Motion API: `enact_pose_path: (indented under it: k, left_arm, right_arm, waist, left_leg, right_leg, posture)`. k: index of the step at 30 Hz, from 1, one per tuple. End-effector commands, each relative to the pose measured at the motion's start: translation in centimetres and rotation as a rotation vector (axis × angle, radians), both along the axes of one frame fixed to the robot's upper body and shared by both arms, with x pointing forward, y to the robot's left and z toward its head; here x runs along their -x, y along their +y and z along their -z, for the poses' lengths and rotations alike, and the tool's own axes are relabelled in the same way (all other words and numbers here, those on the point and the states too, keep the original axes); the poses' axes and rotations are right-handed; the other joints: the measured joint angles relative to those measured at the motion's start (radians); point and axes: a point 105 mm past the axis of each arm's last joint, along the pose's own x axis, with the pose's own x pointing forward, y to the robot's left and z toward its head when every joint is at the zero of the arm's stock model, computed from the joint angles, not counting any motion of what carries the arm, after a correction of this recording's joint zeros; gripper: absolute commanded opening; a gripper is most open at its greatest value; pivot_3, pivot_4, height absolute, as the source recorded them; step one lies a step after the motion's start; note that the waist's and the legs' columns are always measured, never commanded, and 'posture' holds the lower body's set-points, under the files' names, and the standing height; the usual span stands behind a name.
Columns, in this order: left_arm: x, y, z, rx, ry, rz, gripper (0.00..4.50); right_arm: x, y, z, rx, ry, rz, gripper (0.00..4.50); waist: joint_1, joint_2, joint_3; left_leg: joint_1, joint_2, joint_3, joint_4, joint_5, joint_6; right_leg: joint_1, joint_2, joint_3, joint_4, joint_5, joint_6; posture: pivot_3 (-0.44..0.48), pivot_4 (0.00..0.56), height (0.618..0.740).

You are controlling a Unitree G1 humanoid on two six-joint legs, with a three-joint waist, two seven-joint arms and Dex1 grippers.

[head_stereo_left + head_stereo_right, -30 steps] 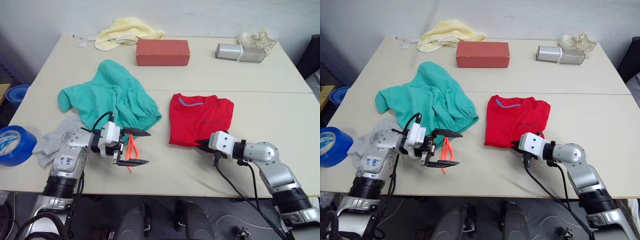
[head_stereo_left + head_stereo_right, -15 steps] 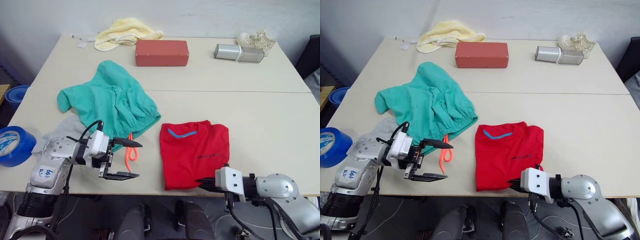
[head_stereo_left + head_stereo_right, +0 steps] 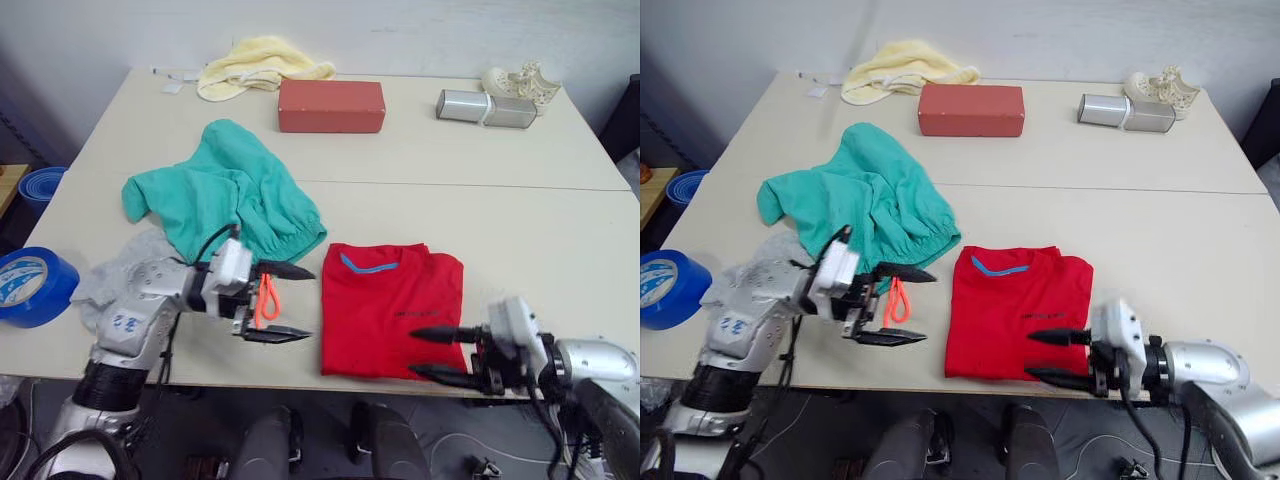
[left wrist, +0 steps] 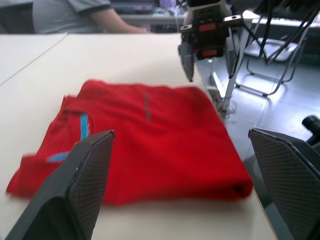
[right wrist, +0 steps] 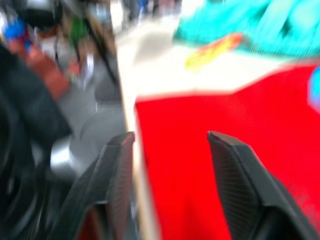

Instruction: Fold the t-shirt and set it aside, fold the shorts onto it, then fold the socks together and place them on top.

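Red t-shirt [image 3: 392, 308] now folded into a neat rectangle at the near edge of the table [image 3: 520, 215], pulled well back toward the robot compared with a second ago, when it sat further up the tabletop. Right gripper [image 3: 432, 353] let go since half a second back: fingers about half open and empty, hovering at the shirt's right front corner instead of pinching the hem. Left gripper [image 3: 278, 302] splayed wide, holding nothing, parked just left of the shirt and right by the neon orange drawstring [image 3: 266, 298], much where it was. Teal-green shorts [image 3: 228, 196] untouched, bunched in a heap on the left half of the table, waistband end near the shirt's top left corner. Grey socks [image 3: 128, 272] tucked under the left arm, mostly hidden. Looks like the shirt is folded but not yet set aside, so both grippers probably go back to it next, with the left gripper already close to it. Only worry: shirt sitting very close to the table lip, could slide off if bumped.
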Motion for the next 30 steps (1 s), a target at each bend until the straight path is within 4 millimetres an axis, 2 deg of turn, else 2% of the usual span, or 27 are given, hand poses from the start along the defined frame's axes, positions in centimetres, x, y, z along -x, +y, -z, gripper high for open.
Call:
enact_pose_path:
  k: [1, 4, 9, 11, 13, 15, 17, 26, 30]
  left_arm:
    - [-1.8, -1.9, 0.6, -0.029, -0.064, -0.058, 3.87]
    - [-3.0, -3.9, 1.7, -0.044, -0.070, -0.088, 2.94]
    - [-3.4, -5.7, 4.5, -0.114, -0.071, -0.081, 1.35]
    - [-3.4, -6.0, 5.0, -0.126, -0.075, -0.076, 0.71]
    - [-3.4, -5.9, 6.1, -0.145, -0.031, -0.098, 0.11]
    - [-3.7, -4.9, 8.6, -0.238, 0.000, -0.157, 0.02]
    - [-3.7, -4.2, 9.7, -0.288, 0.004, -0.176, 0.02]
    - [-3.7, -2.9, 10.2, -0.302, 0.002, -0.204, 0.02]
    - [-4.0, -2.5, 9.5, -0.268, -0.022, -0.205, 0.02]
  right_arm:
    - [-1.7, 0.1, 0.9, -0.008, -0.031, 0.052, 1.07]
    - [-3.3, 0.3, 2.7, 0.039, -0.082, 0.100, 0.01]
    - [-5.2, 0.4, 4.9, 0.104, -0.158, 0.153, 0.00]
    - [-5.6, 0.4, 5.6, 0.141, -0.192, 0.159, 0.00]
    - [-7.0, -0.2, 5.6, 0.146, -0.219, 0.235, 0.00]
    - [-8.2, -1.8, 6.2, 0.177, -0.210, 0.346, 0.00]
    - [-8.7, -2.9, 6.5, 0.194, -0.205, 0.416, 0.00]
    - [-9.6, -7.2, 7.4, 0.195, -0.126, 0.686, 0.00]
    - [-10.2, -8.8, 6.7, 0.177, -0.150, 0.774, 0.00]
  waist:
    - [0.001, 0.000, 0.000]
    - [0.002, 0.000, 0.000]
    - [0.000, 0.000, 0.000]
    - [-0.001, 0.000, 0.000]
    - [-0.004, 0.000, 0.000]
    - [-0.006, 0.000, -0.001]
    - [-0.006, 0.001, -0.001]
    - [-0.004, 0.000, -0.003]
    - [-0.007, 0.000, -0.003]
  left_leg:
    - [0.000, 0.000, 0.000, 0.000, 0.000, 0.000]
    - [-0.002, -0.001, 0.001, 0.000, 0.002, 0.003]
    - [-0.003, -0.001, 0.002, 0.001, 0.003, 0.007]
    - [-0.003, -0.001, 0.002, 0.001, 0.003, 0.007]
    - [-0.003, -0.001, 0.002, 0.001, 0.003, 0.007]
    - [-0.002, -0.001, 0.002, 0.002, 0.003, 0.007]
    - [-0.002, -0.001, 0.002, 0.001, 0.003, 0.006]
    - [0.005, 0.000, 0.001, 0.000, 0.000, 0.000]
    - [0.008, 0.000, 0.002, -0.001, 0.000, 0.000]
  right_leg:
    - [0.000, 0.000, 0.000, 0.000, 0.000, 0.000]
    - [-0.001, 0.001, -0.001, -0.001, 0.000, 0.000]
    - [-0.002, 0.001, -0.001, 0.000, 0.000, 0.001]
    - [-0.002, 0.001, -0.001, 0.001, 0.000, 0.001]
    - [-0.002, 0.001, -0.001, 0.001, 0.000, 0.001]
    - [-0.002, 0.001, 0.000, 0.002, 0.000, 0.001]
    - [-0.002, 0.001, 0.000, 0.002, 0.000, 0.001]
    - [0.004, -0.001, 0.001, 0.002, 0.000, 0.000]
    - [0.005, -0.001, 0.002, 0.002, 0.000, 0.000]
  posture:
    - [0.000, 0.150, 0.740]
    - [0.000, 0.150, 0.740]
    - [0.000, 0.150, 0.740]
    - [0.000, 0.150, 0.740]
    - [0.000, 0.150, 0.740]
    - [0.000, 0.150, 0.740]
    - [0.000, 0.150, 0.740]
    - [0.000, 0.150, 0.740]
    - [0.000, 0.150, 0.740]
